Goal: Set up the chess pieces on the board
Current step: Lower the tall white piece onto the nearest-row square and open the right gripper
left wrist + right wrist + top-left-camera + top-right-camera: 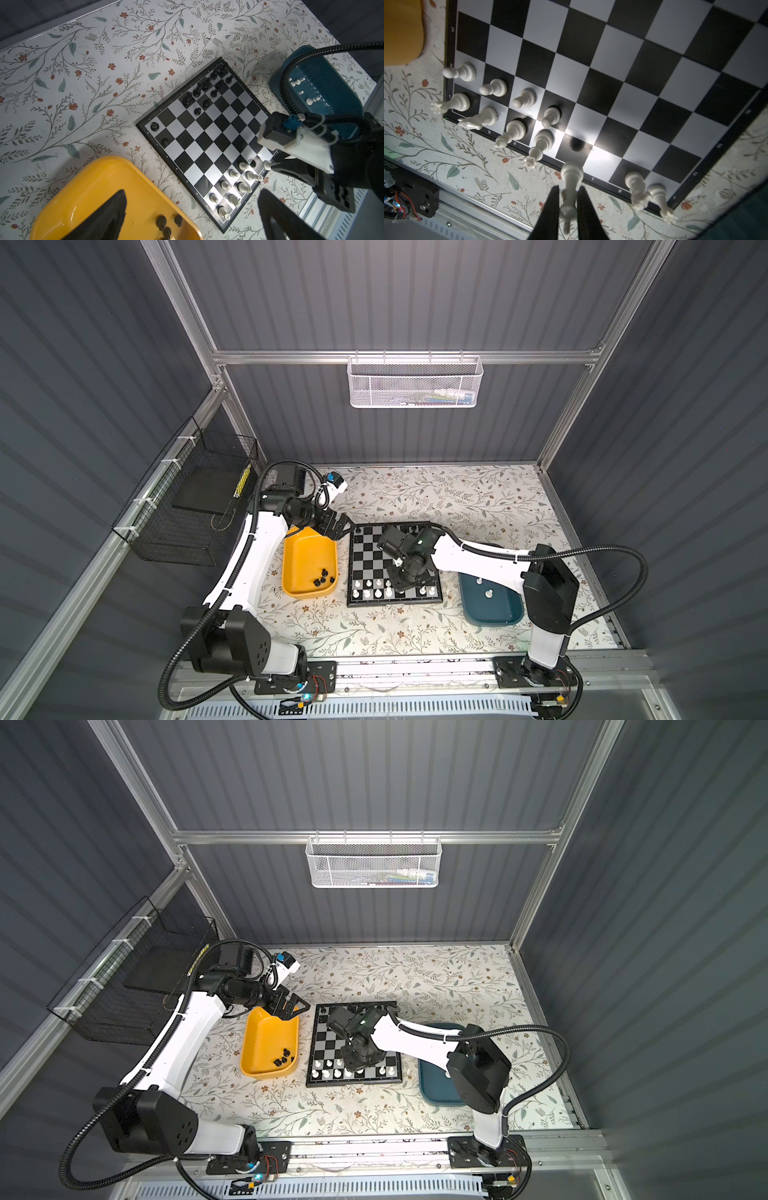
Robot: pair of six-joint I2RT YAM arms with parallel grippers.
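This is a robotics lab cell, a closed test booth rather than a lived-in room. Grey ribbed wall panels (415,294) stand on three sides, held in a bare aluminium frame (407,357). The left arm (257,556) and the right arm (482,564), both white and black, are bolted to a metal rail (415,668) along the front edge of the desk (415,635), with exposed wiring (305,697) below it (the desk's flowered cover is the one homely touch). A white mesh basket (414,383) and a black wire basket (187,506) hang from the frame.
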